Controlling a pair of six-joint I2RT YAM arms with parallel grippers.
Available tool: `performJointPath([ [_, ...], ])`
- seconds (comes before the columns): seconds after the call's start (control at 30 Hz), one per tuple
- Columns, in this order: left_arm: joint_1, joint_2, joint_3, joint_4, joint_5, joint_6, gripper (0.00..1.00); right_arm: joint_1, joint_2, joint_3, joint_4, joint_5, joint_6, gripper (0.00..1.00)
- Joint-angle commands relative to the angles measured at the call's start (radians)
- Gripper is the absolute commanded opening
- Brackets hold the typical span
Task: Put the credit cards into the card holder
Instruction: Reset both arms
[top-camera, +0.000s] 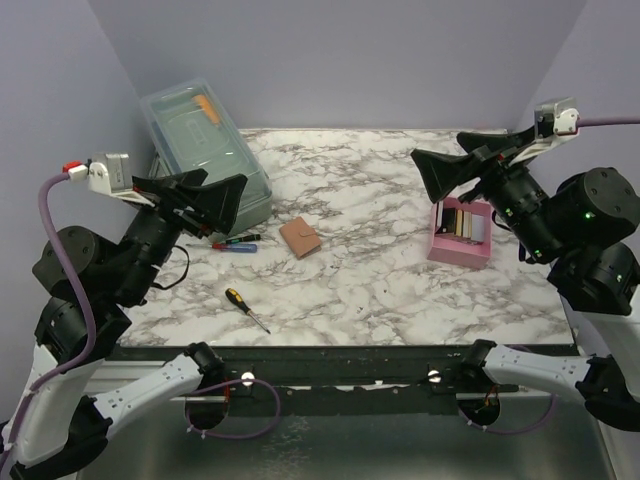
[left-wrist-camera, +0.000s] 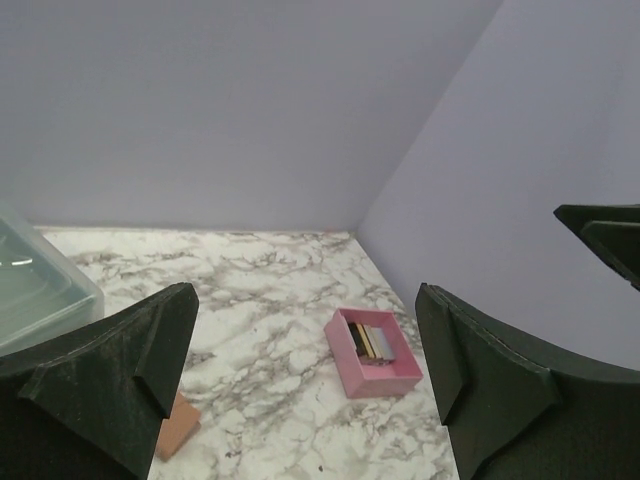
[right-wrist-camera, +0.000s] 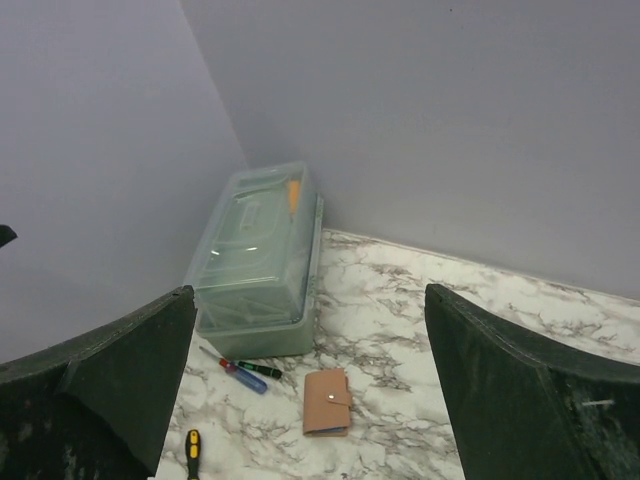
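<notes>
Card holder (top-camera: 300, 238) closed on marbled table (top-camera: 390, 290), credit cards (top-camera: 461, 222) in pink tray (top-camera: 456, 254), lilac walls (top-camera: 350, 60), both jaws apart

The table (top-camera: 400, 270) has a top with a white marble pattern, crossed by grey and dark veins, and it fills the space between 3 walls. The back wall (top-camera: 350, 60), the left wall (top-camera: 50, 90) and the right wall (top-camera: 610, 50) are all plain and of the same pale lilac-grey colour. They meet in 2 straight corners and stand directly at the edges of the table. The light is soft and even, and the shadows on the marble are weak. Along the near edge of the table runs a dark rail (top-camera: 340, 362). In front of it lies a dull grey metal surface (top-camera: 350, 445).
</notes>
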Motion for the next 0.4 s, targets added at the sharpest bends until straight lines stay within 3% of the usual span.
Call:
performJointPath([
  [0.0,0.0,-0.001,0.031,0.101,-0.058,0.095,0.99,0.004,-0.033,-0.006,0.026,0.025,-0.023,1.0],
  [0.37,0.0,0.022,0.031,0.227,-0.085,0.206,0.99,0.004,-0.058,-0.042,0.099,0.135,-0.1,1.0],
])
